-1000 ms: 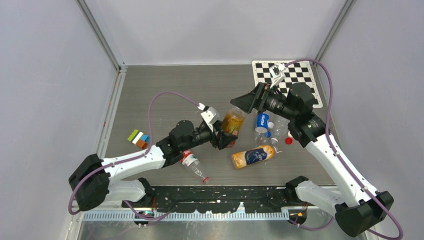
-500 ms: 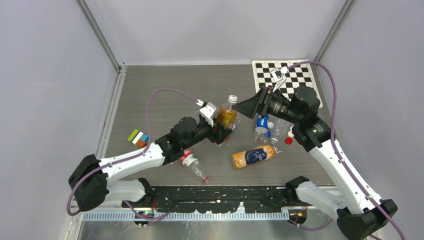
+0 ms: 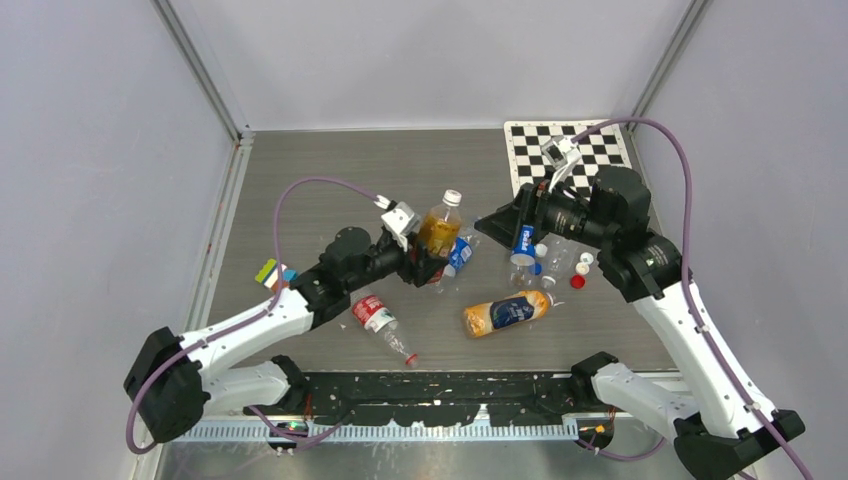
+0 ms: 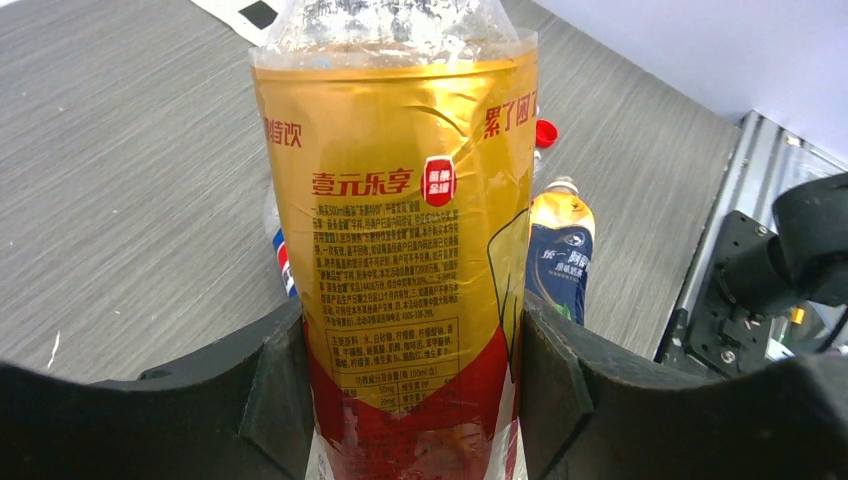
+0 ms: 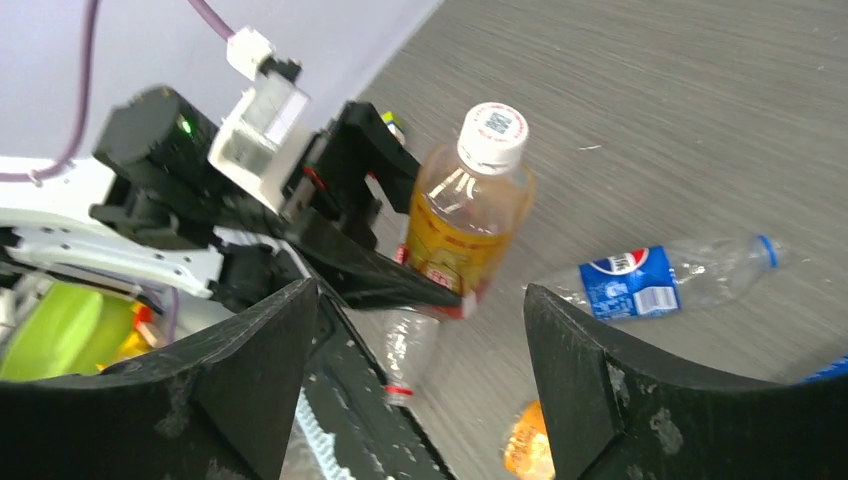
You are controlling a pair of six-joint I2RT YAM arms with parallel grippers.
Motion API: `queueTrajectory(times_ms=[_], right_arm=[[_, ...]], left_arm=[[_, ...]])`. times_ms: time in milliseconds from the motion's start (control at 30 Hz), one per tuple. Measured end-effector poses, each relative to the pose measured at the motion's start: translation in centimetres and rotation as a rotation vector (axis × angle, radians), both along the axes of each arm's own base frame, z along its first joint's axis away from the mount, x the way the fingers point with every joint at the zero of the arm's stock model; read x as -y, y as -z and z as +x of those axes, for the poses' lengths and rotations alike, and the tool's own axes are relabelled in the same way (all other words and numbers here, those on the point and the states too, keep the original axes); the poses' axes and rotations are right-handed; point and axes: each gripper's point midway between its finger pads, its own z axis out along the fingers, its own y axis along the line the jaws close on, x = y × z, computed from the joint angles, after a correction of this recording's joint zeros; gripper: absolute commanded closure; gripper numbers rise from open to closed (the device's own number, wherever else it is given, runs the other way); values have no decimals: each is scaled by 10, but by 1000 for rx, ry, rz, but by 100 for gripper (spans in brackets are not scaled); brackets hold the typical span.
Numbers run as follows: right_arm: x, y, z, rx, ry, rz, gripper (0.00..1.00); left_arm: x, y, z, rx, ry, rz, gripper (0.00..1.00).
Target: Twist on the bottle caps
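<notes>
The left gripper (image 3: 427,263) is clamping the amber bottle (image 3: 440,230) low on its label, holding it roughly upright with its long axis pointing up. The white cap (image 3: 452,197) is sitting on that bottle's neck, facing upward. The right gripper (image 3: 492,222) is hanging just right of the bottle, jaws spread wide and empty, aiming at the cap. It looks the nearer arm for twisting. A loose red cap (image 3: 577,281) is lying farther right.

a robotics lab: plain grey enclosure walls (image 3: 110,150) and a calibration checkerboard (image 3: 570,150).
</notes>
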Motion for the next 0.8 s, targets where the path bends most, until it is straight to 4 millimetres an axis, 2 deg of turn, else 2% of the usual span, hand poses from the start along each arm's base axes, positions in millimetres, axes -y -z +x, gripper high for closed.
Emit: queueTrajectory(times_ms=[200, 400, 600, 800], right_arm=[[1, 7, -7, 72, -116, -155, 26], [-9, 18, -17, 86, -282, -204, 33], [-14, 19, -14, 103, -345, -221, 37], [-18, 18, -7, 114, -369, -225, 43]], left_arm=[[-9, -13, -10, 8, 147, -50, 100], [-3, -16, -34, -3, 322, -72, 100], [0, -17, -51, 4, 425, -75, 100], [1, -20, -58, 11, 472, -79, 100]])
